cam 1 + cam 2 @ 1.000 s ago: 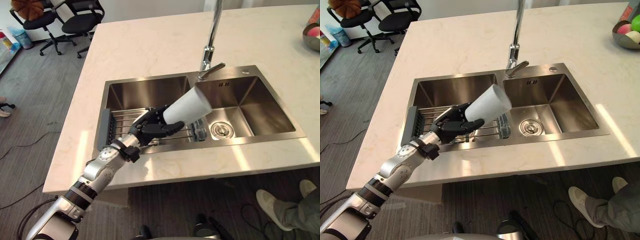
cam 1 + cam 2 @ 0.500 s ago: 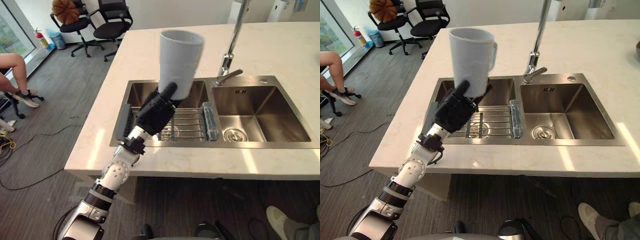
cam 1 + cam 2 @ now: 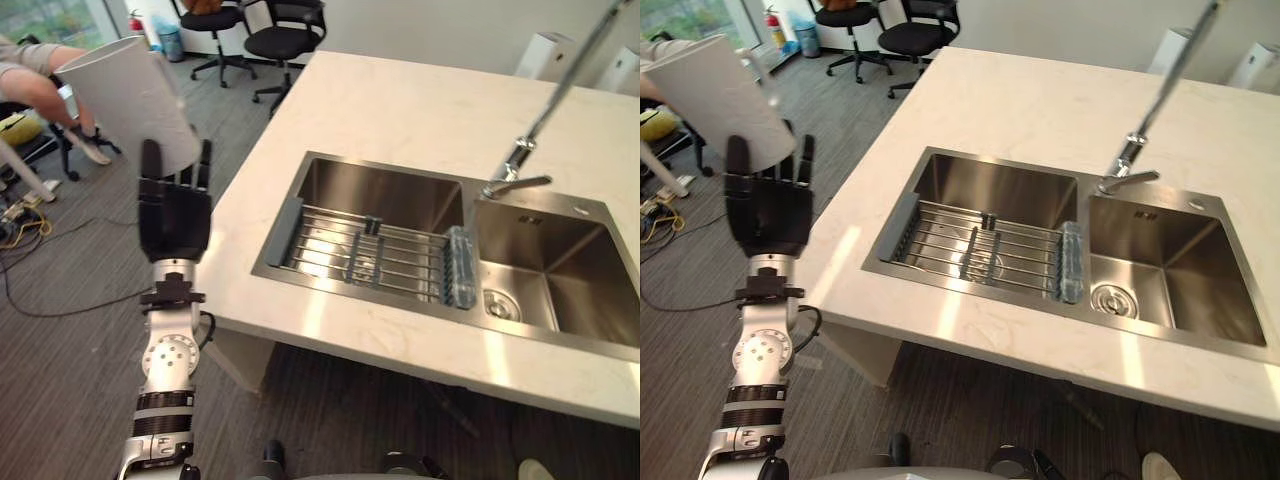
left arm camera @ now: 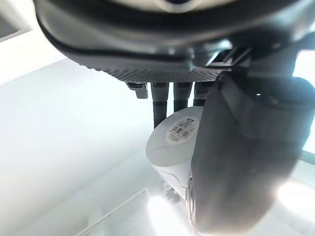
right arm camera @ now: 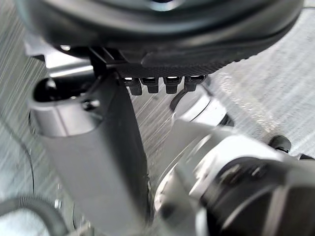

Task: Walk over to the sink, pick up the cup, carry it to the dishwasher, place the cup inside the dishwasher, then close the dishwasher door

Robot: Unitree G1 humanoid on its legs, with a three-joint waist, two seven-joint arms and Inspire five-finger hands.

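My left hand is raised at the left, out past the counter's edge and above the grey floor. It is shut on the white cup, which stands tilted above the hand. In the left wrist view the cup's base with its label sits between the fingers and the thumb. The sink lies to the right of the hand, well apart from it. My right hand hangs low over the floor with its fingers relaxed and holds nothing.
The left basin holds a wire rack and the tap stands behind the divider. The pale counter runs back from the sink. Office chairs stand at the far end, and a seated person is at far left.
The left hand has lifted the cup out of the sink and swung it left, off the counter. The camera has turned left with it.
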